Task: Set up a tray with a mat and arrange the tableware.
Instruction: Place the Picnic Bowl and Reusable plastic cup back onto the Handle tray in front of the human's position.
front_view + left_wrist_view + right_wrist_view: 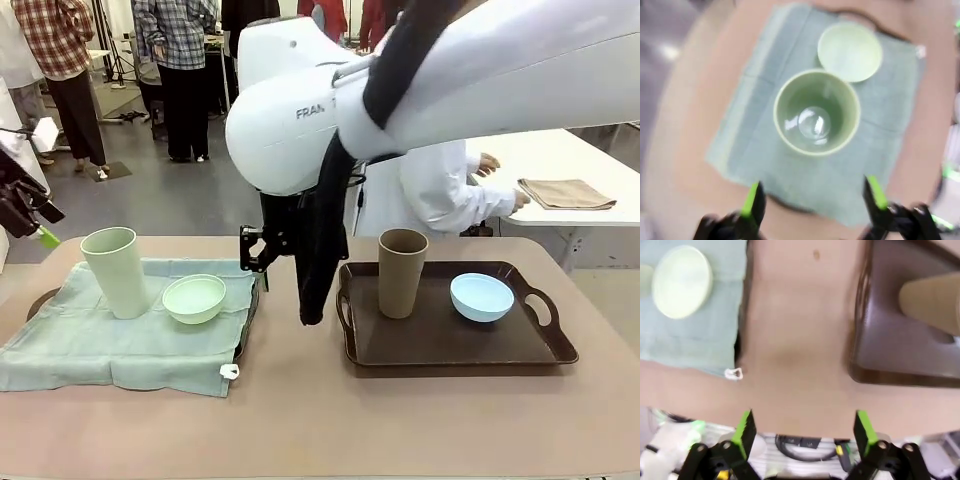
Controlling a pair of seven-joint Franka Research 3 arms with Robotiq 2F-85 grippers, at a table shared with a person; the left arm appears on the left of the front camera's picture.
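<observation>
The green cup (118, 272) and green bowl (194, 298) sit a little apart on a pale green mat (80, 340) that covers the left tray (40, 300). The brown cup (402, 272) and blue bowl (481, 296) sit a little apart on the bare brown right tray (450, 345). Both cups stand upright, long axis vertical and mouths up. Both bowls rest rim up. The left wrist view looks straight down into the green cup, which is empty with a glossy bottom. The green bowl beside it is empty too, and nothing shows in the blue bowl. The brown cup's inside cannot be seen.

The left gripper (812, 192) hangs to the left of the green cup with its jaws spread wide and nothing between them. The right gripper (802, 422) is also spread wide and empty, over the bare table (795, 340) between the two trays.

A small white tag (229, 371) hangs at the mat's near corner, and any print on it is too small to read. The letters "FRAN" (313, 112) show on the right arm.
</observation>
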